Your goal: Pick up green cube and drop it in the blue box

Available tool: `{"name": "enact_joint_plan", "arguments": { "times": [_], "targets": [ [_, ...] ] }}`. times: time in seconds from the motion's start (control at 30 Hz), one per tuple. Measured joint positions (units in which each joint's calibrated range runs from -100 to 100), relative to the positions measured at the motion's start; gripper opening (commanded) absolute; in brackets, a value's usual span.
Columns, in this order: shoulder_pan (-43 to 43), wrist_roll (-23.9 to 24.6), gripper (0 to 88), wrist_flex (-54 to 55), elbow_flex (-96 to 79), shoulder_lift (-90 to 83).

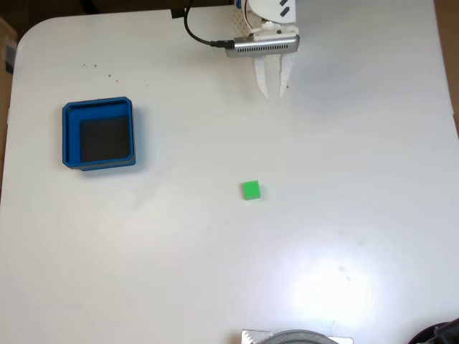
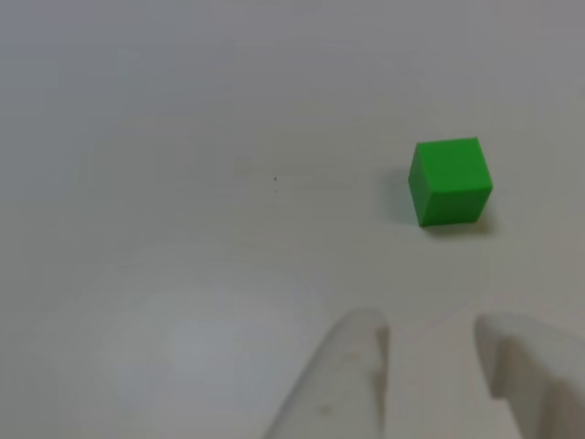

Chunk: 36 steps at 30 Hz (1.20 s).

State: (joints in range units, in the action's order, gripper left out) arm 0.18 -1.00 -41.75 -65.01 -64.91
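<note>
The small green cube [image 1: 251, 190] rests alone on the white table near the middle of the fixed view. It also sits right of centre in the other view [image 2: 450, 180]. The blue box [image 1: 98, 106], a square open tray with a dark floor, stands at the left, well apart from the cube. My gripper [image 1: 274, 93] hangs at the top of the fixed view, well short of the cube, with its white fingers pointing toward it. In the other view the gripper [image 2: 430, 334] enters from the bottom edge, open with a narrow gap and nothing between its fingers [image 2: 352, 366].
A black cable [image 1: 197, 32] loops from the arm's grey wrist housing [image 1: 262, 46] at the top. A grey rounded object [image 1: 295, 337] pokes in at the bottom edge and a dark one [image 1: 439, 334] at the bottom right corner. The table's rounded corner [image 1: 29, 36] is top left.
</note>
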Motion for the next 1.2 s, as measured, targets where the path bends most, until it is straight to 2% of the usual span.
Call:
{"name": "enact_joint_plan", "arguments": {
  "times": [0.8, 1.03, 1.2],
  "targets": [
    [5.69, 0.0, 2.5, 0.0, 45.01, 55.14],
    [9.6, 0.1, 2.5, 0.0, 60.76, 66.58],
    [10.17, -0.1, 2.5, -0.17, 63.53, 72.6]
  ]
}}
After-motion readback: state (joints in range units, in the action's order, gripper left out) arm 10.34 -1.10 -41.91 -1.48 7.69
